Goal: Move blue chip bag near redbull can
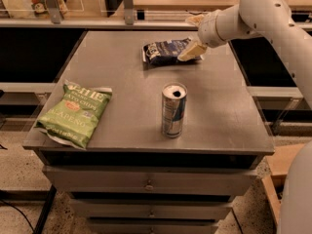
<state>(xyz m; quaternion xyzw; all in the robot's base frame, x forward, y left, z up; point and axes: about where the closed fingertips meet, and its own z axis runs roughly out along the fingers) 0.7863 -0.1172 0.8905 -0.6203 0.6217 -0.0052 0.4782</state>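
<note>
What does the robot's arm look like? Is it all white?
Mostly, yes. The arm is made of smooth, fat white tubes joined by rounded bends, a bit like big sausages. No cables show on it. The gripper, which is at the right end of the blue chip bag, is a creamy tan colour instead of white.

A light-green jalapeno chip bag [75, 112] lies flat on the gray counter's [117, 67] front-left corner, slightly overhanging the edge, well apart from the tool [191, 51] at the back right. Drawers [146, 182] sit below.
</note>
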